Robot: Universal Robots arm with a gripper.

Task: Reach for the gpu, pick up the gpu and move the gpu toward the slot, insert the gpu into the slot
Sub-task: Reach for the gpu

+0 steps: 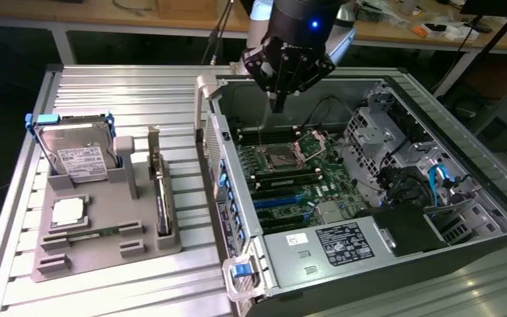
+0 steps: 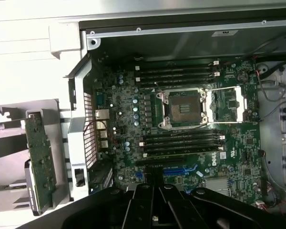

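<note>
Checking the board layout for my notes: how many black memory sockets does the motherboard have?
8 memory sockets: four between the processor socket and the case wall, four on the socket's opposite side. None seems hidden.

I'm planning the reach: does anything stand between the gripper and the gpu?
Yes, the case's side wall. The gripper hangs over the open case, while the gpu stands on edge in the grey holder outside it, toward the exterior view's left. The gripper seems higher than the wall's rim, so the wall may not block it.

Hard drive (image 1: 79,158) stands in grey holder (image 1: 95,254) beside open computer case (image 1: 221,132).
</note>
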